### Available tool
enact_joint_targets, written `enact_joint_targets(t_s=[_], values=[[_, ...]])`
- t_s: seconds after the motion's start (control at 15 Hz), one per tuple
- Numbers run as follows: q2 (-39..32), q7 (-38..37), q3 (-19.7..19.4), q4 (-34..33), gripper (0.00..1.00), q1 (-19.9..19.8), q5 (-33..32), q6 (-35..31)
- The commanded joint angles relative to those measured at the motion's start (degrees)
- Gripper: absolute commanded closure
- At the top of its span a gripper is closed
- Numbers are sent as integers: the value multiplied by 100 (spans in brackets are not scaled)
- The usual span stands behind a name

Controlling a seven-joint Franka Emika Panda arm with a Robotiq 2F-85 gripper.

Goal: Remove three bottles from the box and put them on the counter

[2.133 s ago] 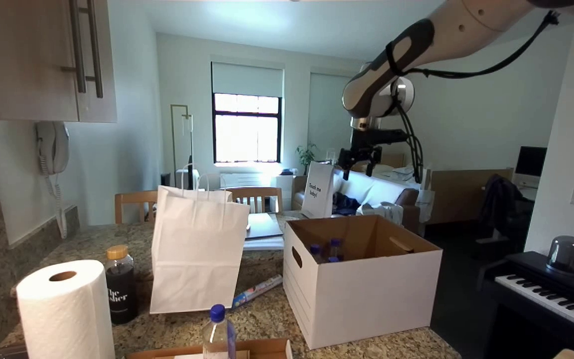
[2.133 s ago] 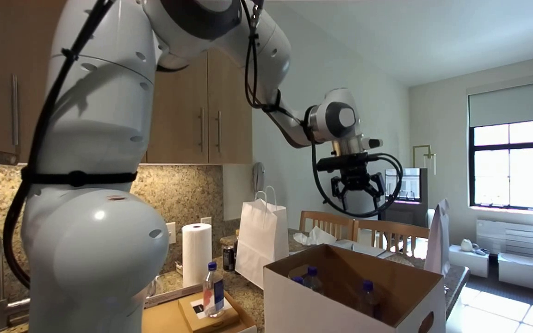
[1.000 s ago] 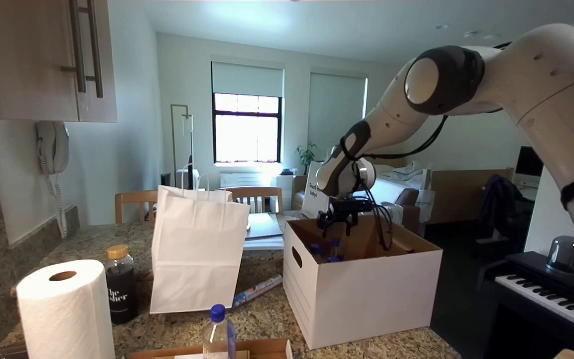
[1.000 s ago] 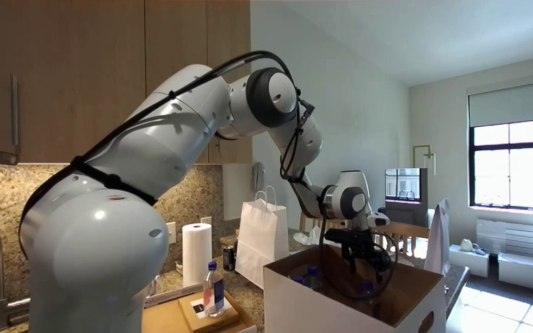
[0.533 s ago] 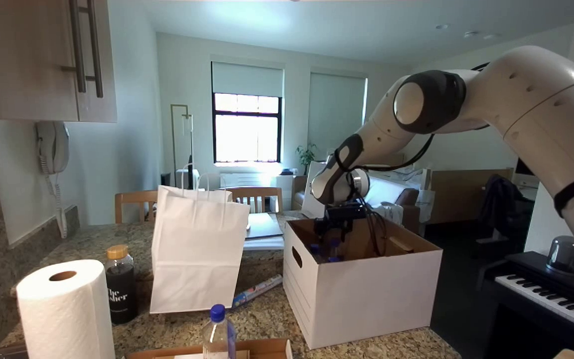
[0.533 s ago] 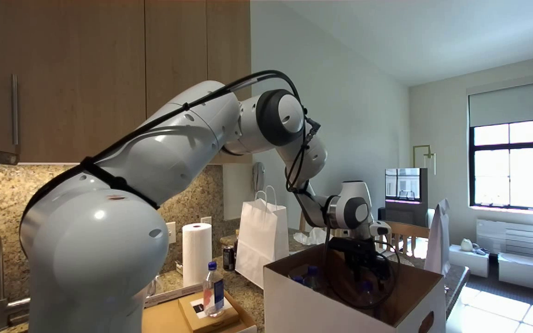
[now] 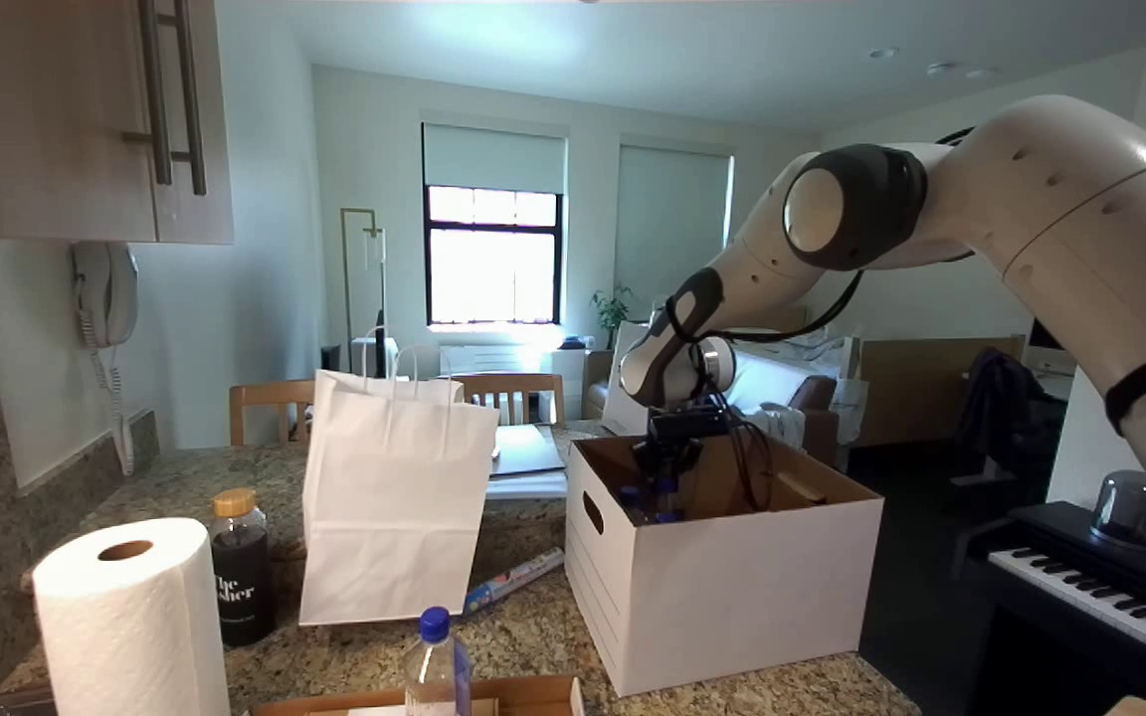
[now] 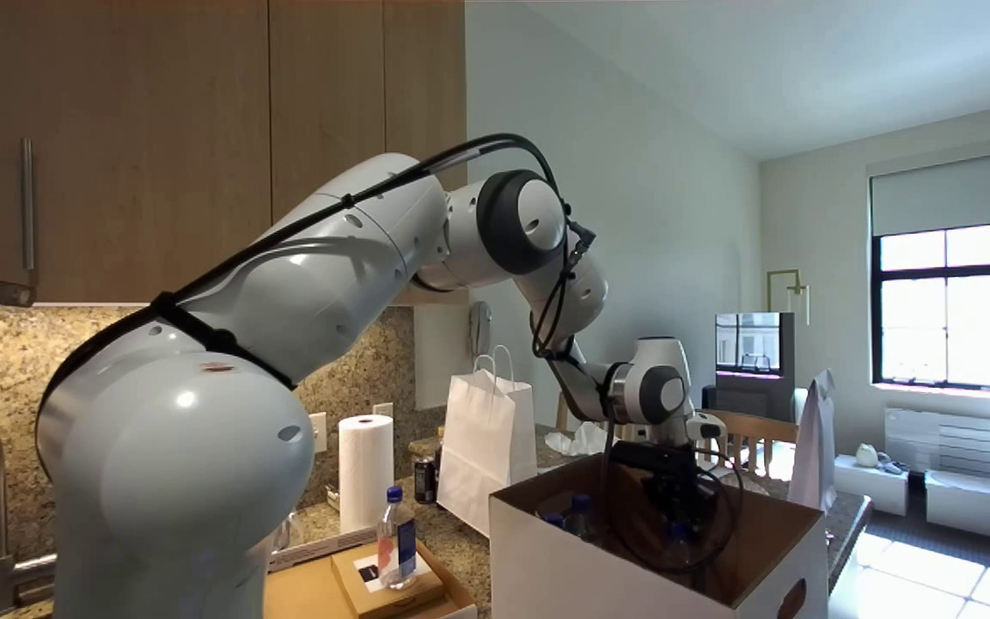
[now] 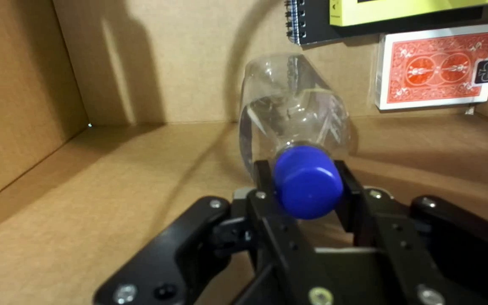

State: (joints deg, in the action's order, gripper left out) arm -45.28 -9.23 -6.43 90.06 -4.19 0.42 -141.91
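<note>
while one bottle [image 9: 295, 101] stood inside the box [image 7: 747, 597], the gripper [image 9: 302, 173] clasped its blue cap [image 9: 308, 184] from above, presumably for lifting.

In an exterior view, orange-capped black bottle [image 7: 245, 587] shows "The" over "sher", left part hidden. Wrist view: black seal [image 9: 486, 71] on red-backed card pack [image 9: 434, 67] carries a club-like sign; print on yellow box [image 9: 396, 12] too small to read.
</note>
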Motion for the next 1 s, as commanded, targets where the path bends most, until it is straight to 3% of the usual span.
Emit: enact_joint_targets(t_s=[0.0, 0.33, 0.93], values=[[112, -74, -117, 24, 87, 106, -110, 164], [452, -201, -340, 204, 86, 328, -294, 461], [2666, -389, -651, 1005, 85, 572, -1348, 619]])
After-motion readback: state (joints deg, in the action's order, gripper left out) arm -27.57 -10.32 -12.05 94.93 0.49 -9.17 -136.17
